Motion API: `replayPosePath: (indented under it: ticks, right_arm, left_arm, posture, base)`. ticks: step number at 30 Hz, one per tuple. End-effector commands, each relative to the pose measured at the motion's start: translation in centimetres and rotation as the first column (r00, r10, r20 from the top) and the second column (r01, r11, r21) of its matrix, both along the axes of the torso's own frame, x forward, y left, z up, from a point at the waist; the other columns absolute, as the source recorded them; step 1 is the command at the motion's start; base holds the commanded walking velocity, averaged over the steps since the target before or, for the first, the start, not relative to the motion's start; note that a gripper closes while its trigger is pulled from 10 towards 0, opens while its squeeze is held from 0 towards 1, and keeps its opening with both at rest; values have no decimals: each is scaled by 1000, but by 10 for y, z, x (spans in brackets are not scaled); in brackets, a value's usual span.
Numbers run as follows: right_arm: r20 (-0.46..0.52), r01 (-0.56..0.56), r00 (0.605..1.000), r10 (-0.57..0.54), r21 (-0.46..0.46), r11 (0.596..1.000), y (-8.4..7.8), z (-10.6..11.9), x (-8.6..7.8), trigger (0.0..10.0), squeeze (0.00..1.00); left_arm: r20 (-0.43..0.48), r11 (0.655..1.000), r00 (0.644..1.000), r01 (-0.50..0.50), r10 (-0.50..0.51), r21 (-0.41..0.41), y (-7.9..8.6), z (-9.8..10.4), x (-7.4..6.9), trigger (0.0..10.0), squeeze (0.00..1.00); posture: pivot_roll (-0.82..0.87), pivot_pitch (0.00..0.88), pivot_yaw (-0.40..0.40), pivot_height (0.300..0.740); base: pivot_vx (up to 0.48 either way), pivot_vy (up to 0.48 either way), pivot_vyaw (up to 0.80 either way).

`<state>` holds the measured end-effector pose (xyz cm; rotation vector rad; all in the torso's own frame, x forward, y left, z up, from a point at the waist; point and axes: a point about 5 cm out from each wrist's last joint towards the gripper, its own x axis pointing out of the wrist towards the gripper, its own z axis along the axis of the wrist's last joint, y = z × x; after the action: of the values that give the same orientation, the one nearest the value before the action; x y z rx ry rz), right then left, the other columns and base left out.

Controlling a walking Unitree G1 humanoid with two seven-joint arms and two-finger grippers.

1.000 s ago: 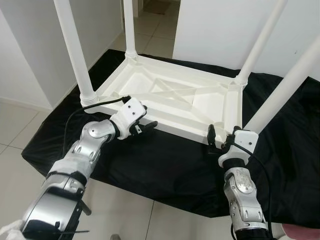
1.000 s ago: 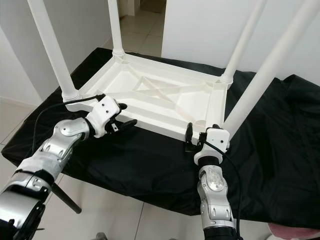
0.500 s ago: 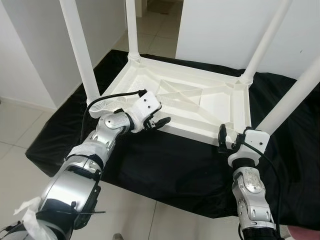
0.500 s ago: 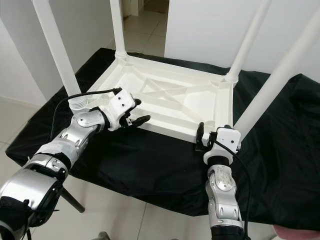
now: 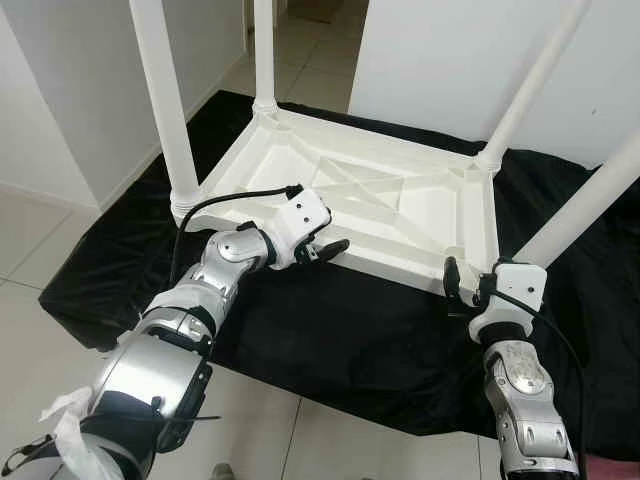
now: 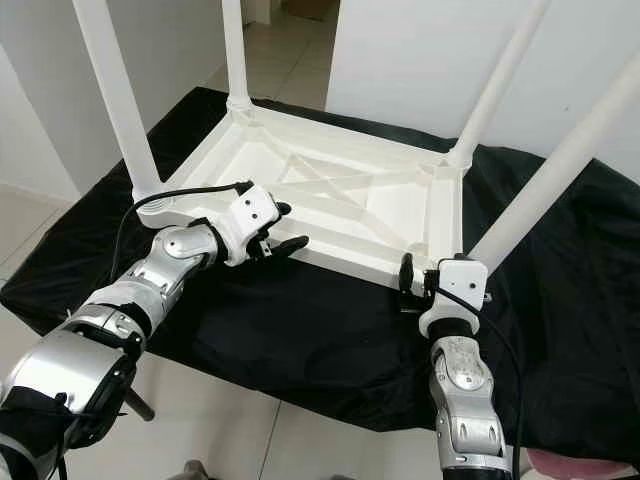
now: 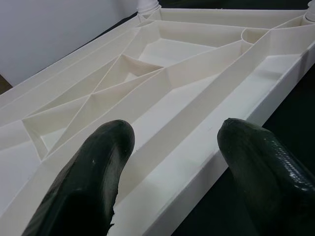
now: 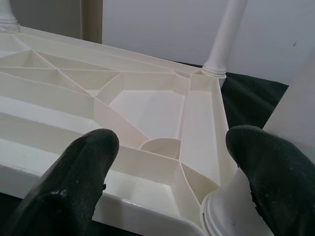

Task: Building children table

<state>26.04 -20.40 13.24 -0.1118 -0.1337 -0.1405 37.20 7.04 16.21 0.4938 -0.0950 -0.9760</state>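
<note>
Table [image 5: 370, 200], inverted with four legs fitted, is approached at its near edge by the left gripper [image 5: 325, 250] and right gripper [image 5: 462, 288], both spread and empty; a two-sided grasp for flipping is judged next.

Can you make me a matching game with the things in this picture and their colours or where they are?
Things:
1. table
2. cloth
3. left gripper
4. right gripper

Descriptions:
A. black, spread out under everything
B. white, upside down with its legs pointing up
C. jaws open, at the near corner by a leg
D. jaws open, at the middle of the near edge

Pairs: 1-B, 2-A, 3-D, 4-C
</note>
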Motion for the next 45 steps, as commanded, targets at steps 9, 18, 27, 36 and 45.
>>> replayPosePath:
  ticks: [9, 18, 27, 36, 45]
  right_arm:
    - [43, 13, 999, -13, 7, 1000, 4, 9, 6, 10000, 0]
    - [100, -58, 994, 54, 39, 998, 28, 8, 17, 10000, 0]
    - [89, -53, 995, 47, 68, 996, 37, -3, 9, 10000, 0]
    - [95, -43, 995, 36, 68, 997, 39, -4, 11, 10000, 0]
    - [106, -45, 994, 37, 74, 996, 45, -2, 13, 10000, 0]
  left_arm:
    - [33, 999, 998, -53, 53, -4, 7, 3, 4, 10000, 0]
    - [34, 999, 998, -49, 49, -5, 10, 7, 6, 10000, 0]
    - [-3, 997, 1000, -20, 20, 68, 19, -3, 3, 10000, 0]
    - [-66, 977, 996, 75, -63, 198, 10, -29, -9, 10000, 0]
    - [-66, 973, 998, 1, 14, 230, 5, -21, 1, 10000, 0]
  posture:
    - [-123, 0, -84, 740]
    - [-78, 0, -33, 740]
    - [-75, 1, -29, 740]
    - [-101, 4, -7, 740]
    - [-134, 0, 9, 740]
  base:
    - [0, 0, 0]
    - [0, 0, 0]
    - [0, 0, 0]
    - [0, 0, 0]
    - [0, 0, 0]
